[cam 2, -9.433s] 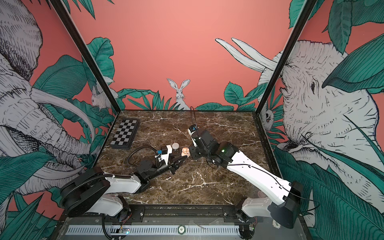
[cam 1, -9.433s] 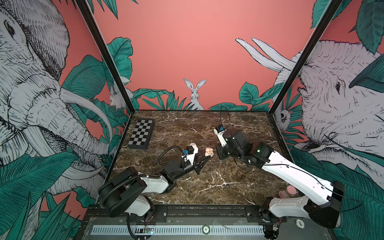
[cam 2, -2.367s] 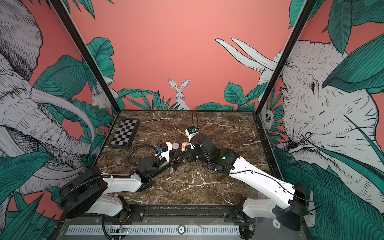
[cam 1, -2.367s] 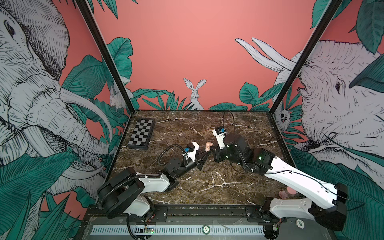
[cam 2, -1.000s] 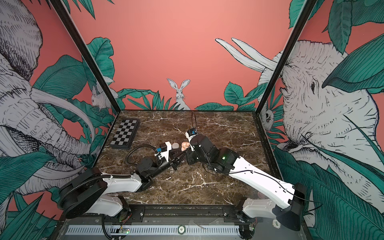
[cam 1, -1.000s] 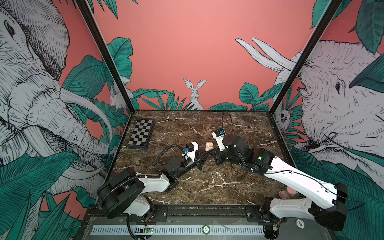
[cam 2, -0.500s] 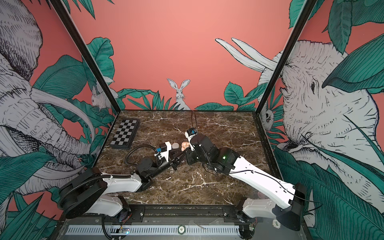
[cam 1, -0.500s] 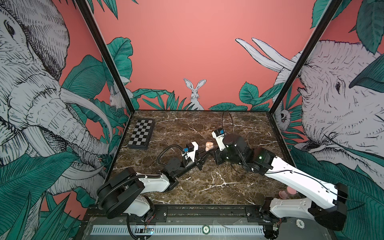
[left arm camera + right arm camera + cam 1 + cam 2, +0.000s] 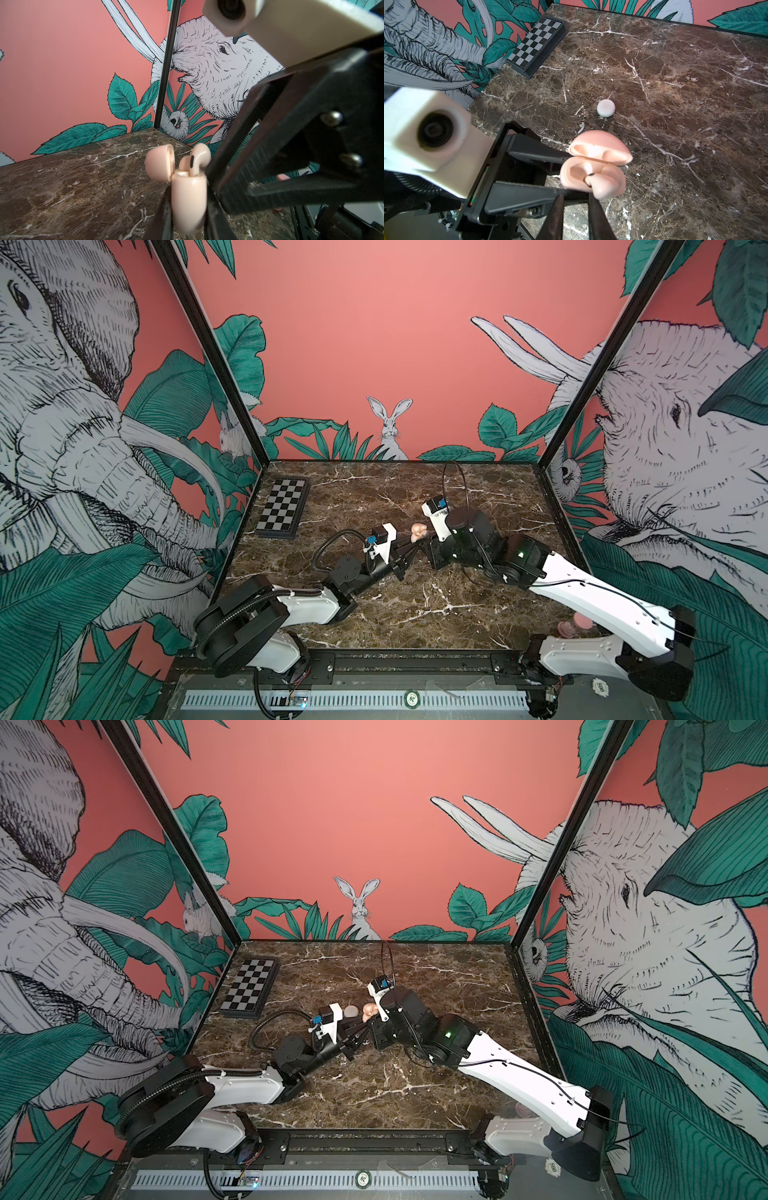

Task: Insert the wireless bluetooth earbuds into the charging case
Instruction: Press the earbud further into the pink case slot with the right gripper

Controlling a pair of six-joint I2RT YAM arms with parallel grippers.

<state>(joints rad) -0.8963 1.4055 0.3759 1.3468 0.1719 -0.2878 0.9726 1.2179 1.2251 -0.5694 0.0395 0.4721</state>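
The left gripper [image 9: 188, 207] was clamped on the lower body of the pink case [image 9: 187, 187], holding it above the table [image 9: 675, 83] with its mouth turned toward the other arm, probably so that the hinged lid [image 9: 600, 145] hung back out of the way and the sockets were open to reach. A pink earbud [image 9: 605, 187] stood stem-down in one socket, its head proud of the rim, so it looked only part seated. The right gripper [image 9: 576, 199] had its jaws a little apart with one finger against that head, likely to press it home; whether it pinched the earbud could not be told. A white earbud [image 9: 581, 127] lay on the table near a round white case [image 9: 605, 108], not yet picked up
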